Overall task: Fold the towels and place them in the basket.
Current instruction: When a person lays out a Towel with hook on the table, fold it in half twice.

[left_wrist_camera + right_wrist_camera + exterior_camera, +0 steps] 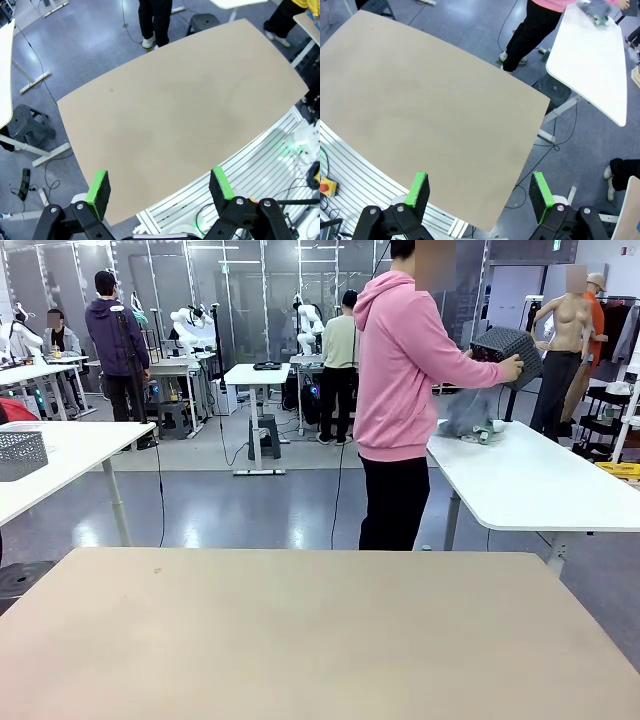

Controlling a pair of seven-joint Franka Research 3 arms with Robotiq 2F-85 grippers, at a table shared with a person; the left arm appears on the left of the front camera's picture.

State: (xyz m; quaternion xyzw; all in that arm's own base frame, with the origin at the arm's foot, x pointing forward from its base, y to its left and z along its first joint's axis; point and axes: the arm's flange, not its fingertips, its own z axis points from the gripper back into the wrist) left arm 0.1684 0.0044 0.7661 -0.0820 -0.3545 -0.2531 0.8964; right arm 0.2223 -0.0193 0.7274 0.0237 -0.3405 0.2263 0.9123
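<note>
Left gripper [160, 186]: jaws wide, nothing held, hanging high over the beige table [300, 640]. The task items aren't on it yet. Person [400, 370] stands at 1 o'clock in the front view, turned to the white side table [540, 485]. The towels [470, 416] are a crumpled heap there at 2 o'clock, and the basket [508, 348] is lifted in the person's hand just above them. Right gripper [479, 189]: jaws wide, nothing held. Looks like a wait-for-handover step, so I'd hold both arms high and clear until the person's hands leave the worktop, then go for towel corners, not the middle. No legible brand, label or print; too small to tell.
</note>
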